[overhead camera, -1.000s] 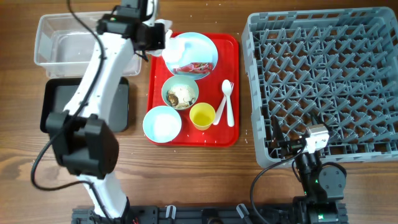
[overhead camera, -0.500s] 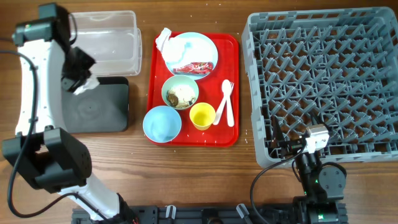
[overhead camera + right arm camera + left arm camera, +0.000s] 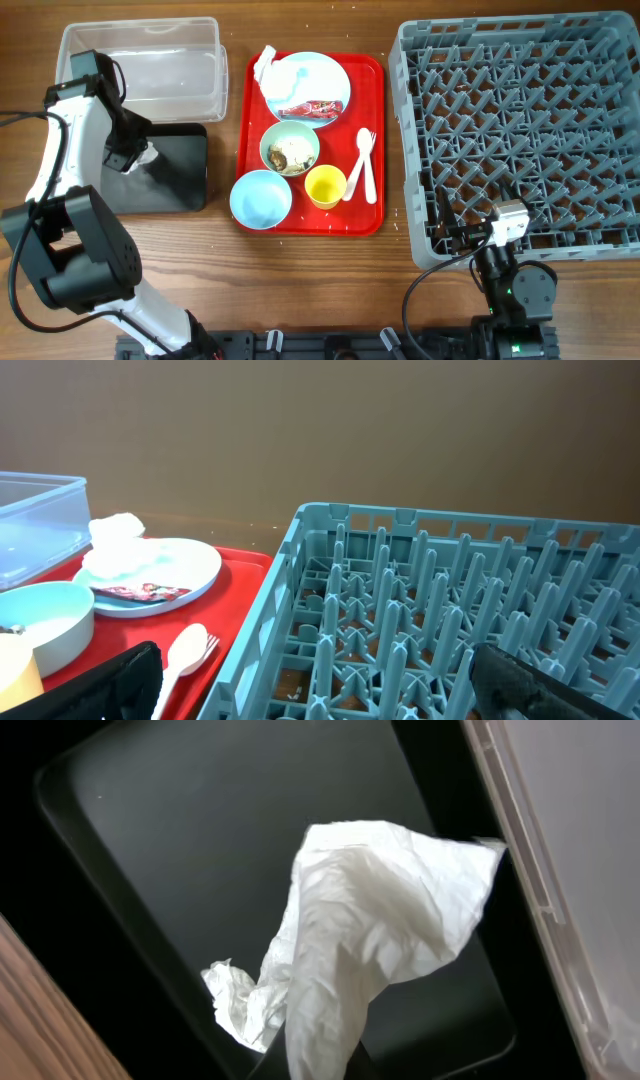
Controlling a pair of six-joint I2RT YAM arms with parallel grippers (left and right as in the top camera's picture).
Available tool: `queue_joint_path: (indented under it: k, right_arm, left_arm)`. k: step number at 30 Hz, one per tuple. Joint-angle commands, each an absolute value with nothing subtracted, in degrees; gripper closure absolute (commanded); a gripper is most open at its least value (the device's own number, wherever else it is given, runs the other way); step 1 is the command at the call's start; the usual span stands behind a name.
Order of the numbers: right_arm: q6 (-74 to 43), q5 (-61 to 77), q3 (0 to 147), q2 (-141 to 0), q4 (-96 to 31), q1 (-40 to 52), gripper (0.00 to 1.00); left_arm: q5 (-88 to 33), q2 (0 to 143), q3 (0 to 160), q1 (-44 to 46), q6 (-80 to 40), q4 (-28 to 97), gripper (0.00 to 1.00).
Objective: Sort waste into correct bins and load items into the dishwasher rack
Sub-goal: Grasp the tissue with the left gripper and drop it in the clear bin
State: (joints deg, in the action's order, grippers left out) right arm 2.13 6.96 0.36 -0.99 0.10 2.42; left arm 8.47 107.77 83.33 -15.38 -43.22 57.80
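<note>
My left gripper (image 3: 128, 156) is shut on a crumpled white tissue (image 3: 370, 930) and holds it over the black tray (image 3: 178, 178), whose floor fills the left wrist view (image 3: 200, 840). The clear tub (image 3: 140, 60) stands just behind it. A second tissue (image 3: 265, 62) and the red wrapper (image 3: 312, 108) lie on the light blue plate (image 3: 325, 75). The green bowl (image 3: 290, 150) holds food scraps. My right gripper (image 3: 330, 695) is open and empty at the grey rack's (image 3: 530, 130) front left corner.
The red serving tray (image 3: 375, 215) also carries a light blue bowl (image 3: 260, 198), a yellow cup (image 3: 325, 186) and a white spoon and fork (image 3: 362, 165). The rack's pegs (image 3: 430, 610) stand right in front of my right gripper.
My left arm has swung from the plate on the red tray over to the black tray, carrying a tissue. The right arm has not moved.
</note>
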Motion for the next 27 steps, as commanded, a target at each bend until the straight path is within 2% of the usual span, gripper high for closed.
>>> queue_joint_path:
  k: [1, 3, 8, 14, 15, 17, 19, 21, 27]
  right_arm:
    - [1.37, 6.0, 0.3, -0.58, 0.4, 2.39, 0.0]
    - [1.32, 6.0, 0.3, -0.58, 0.4, 2.39, 0.0]
    - [1.34, 6.0, 0.3, -0.58, 0.4, 2.39, 0.0]
    - [1.34, 6.0, 0.3, -0.58, 0.4, 2.39, 0.0]
    - [1.37, 6.0, 0.3, -0.58, 0.4, 2.39, 0.0]
    - [1.37, 6.0, 0.3, -0.58, 0.4, 2.39, 0.0]
    - [1.34, 6.0, 0.3, -0.58, 0.4, 2.39, 0.0]
    - [1.37, 6.0, 0.3, -0.58, 0.4, 2.39, 0.0]
    - [1.37, 6.0, 0.3, -0.58, 0.4, 2.39, 0.0]
  left_arm:
    - [5.13, 104.92, 89.41, -13.8, -34.28, 57.8, 0.96]
    - [5.19, 104.57, 93.65, -11.55, -28.84, 56.23, 0.96]
    - [5.19, 105.84, 94.78, -7.92, -19.75, 41.63, 0.96]
    - [5.43, 113.16, 94.78, -7.18, -19.49, 30.83, 0.95]
    - [5.43, 114.91, 94.78, -7.18, -19.49, 29.82, 0.9]
    - [5.43, 117.23, 94.78, -7.01, -19.49, 28.84, 0.57]
    - [5.48, 118.21, 94.78, -6.96, -19.46, 27.86, 0.14]
    - [5.43, 118.08, 94.98, -6.96, -19.25, 26.11, 0.0]
    - [5.37, 117.86, 106.21, -0.8, -6.59, 34.44, 0.0]
